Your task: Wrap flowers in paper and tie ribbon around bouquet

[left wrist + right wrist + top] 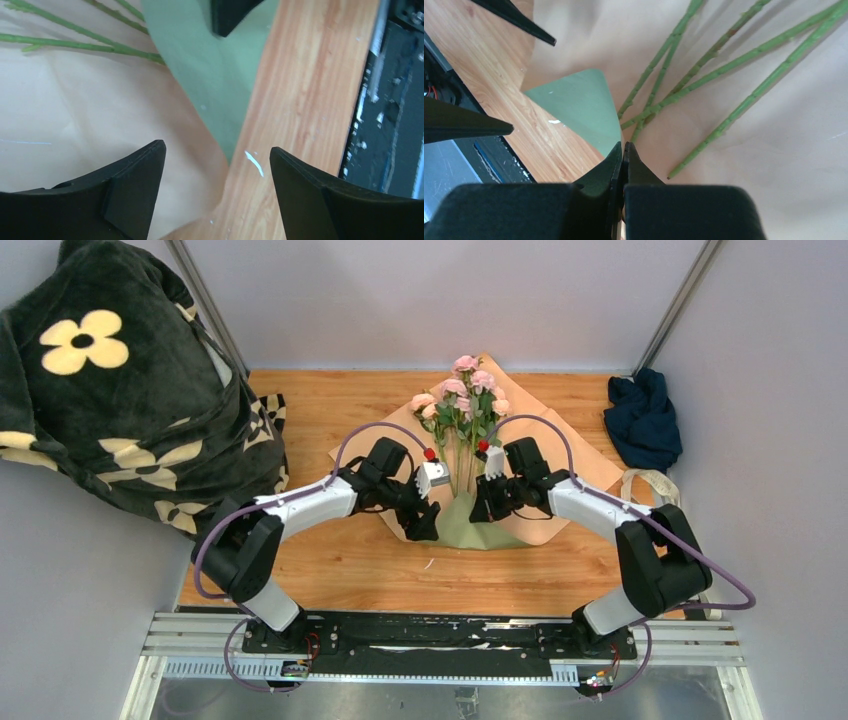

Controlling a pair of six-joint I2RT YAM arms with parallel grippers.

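Note:
The flowers (462, 398) lie on the paper (560, 445), pink blooms at the far end, thin green stems (724, 70) pointing toward me. The paper is spread tan face up, and its near corner is folded over as an olive-green flap (470, 527). My right gripper (623, 146) is shut on the paper's edge where the flap (584, 107) meets the tan face. My left gripper (217, 150) is open over the paper's near-left edge (75, 125) and the bare wood, with nothing between its fingers. The cream ribbon (648, 483) lies in loops at the table's right side.
A black blanket with cream flower prints (110, 400) is heaped at the left, hanging over the table's corner. A dark navy cloth (642, 420) sits at the back right. The wooden table (330, 570) ends at the metal base rail (440, 640) near the arms.

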